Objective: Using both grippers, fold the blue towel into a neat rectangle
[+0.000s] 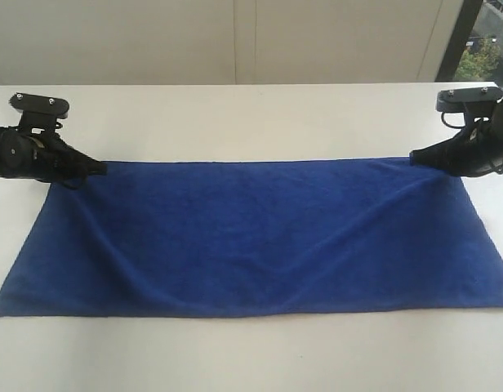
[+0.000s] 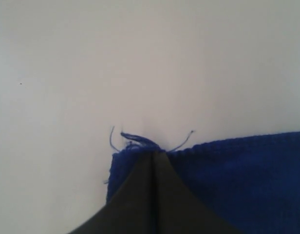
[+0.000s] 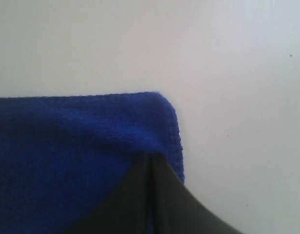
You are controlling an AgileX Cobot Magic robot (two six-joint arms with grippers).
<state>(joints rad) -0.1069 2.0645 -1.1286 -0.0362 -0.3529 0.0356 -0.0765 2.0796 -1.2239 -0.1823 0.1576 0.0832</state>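
1. Nearest the camera in the exterior view runs the long near hem of the blue towel [image 1: 251,245]; one towel, spread lengthwise across the white surface [image 1: 251,351], its near edge lying flat.
2. Two grippers, one at each far corner of the towel; the left gripper [image 1: 99,168] has its jaws nearly shut, pinching the far left corner; the right gripper [image 1: 415,157] likewise pinches the far right corner.
3. Soft creases run from both pinched corners down toward the near hem; the far edge lies straight between the two grippers.
4. The surface is plain and pale; behind it stands a light panelled wall [image 1: 235,41]; at the far right is one dark-framed window [image 1: 472,41] with green foliage outside.
5. Only the left wrist view shows a few loose threads [image 2: 133,139] fraying from the held corner, just past the nearly closed black tips; the exterior view is too coarse to show them.
6. The right wrist view shows a rounded, tidy corner with a stitched hem, the shut jaws sitting just inside it.
7. Only the exterior view takes in the whole towel, both arms, the wall and the window; each wrist view shows one corner and bare surface.
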